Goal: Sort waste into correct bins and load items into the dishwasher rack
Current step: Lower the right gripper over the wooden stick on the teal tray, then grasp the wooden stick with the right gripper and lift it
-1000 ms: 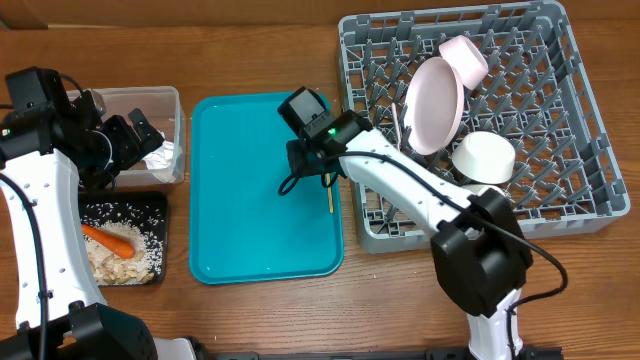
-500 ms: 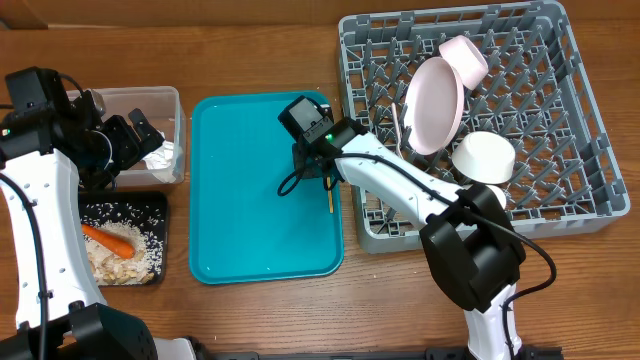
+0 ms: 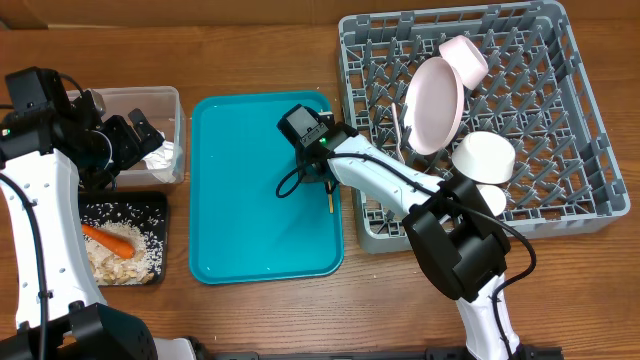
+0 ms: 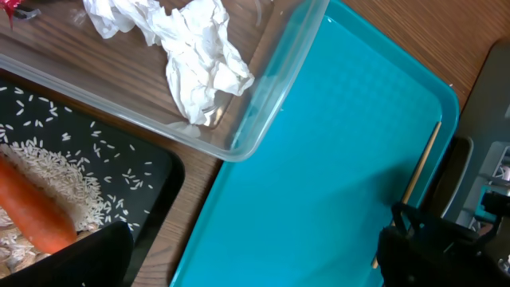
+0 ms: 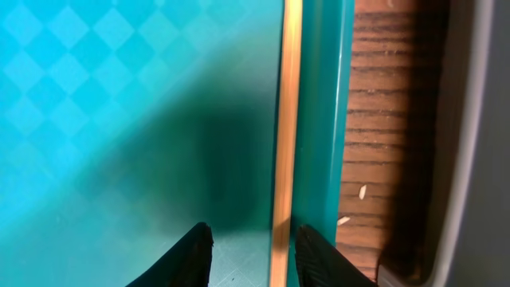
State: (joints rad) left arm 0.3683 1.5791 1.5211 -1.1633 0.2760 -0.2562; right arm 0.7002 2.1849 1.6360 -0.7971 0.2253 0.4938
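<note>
Wooden stick [image 5: 287,119] lies inside the tray [image 3: 240,225], right gripper [image 5: 255,257] spread astride it; left gripper [image 3: 133,140], near the table's [image 3: 260,40] left edge, has jaws fully open.

Wooden stick [image 5: 285,119] cut off top and bottom; carrot [image 4: 32,214] cropped at left edge; red wrapper [image 4: 11,5] mostly cropped.

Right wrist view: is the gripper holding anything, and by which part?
Nothing held: the open right gripper straddles the thin pale wooden stick on the teal plastic tray.
</note>
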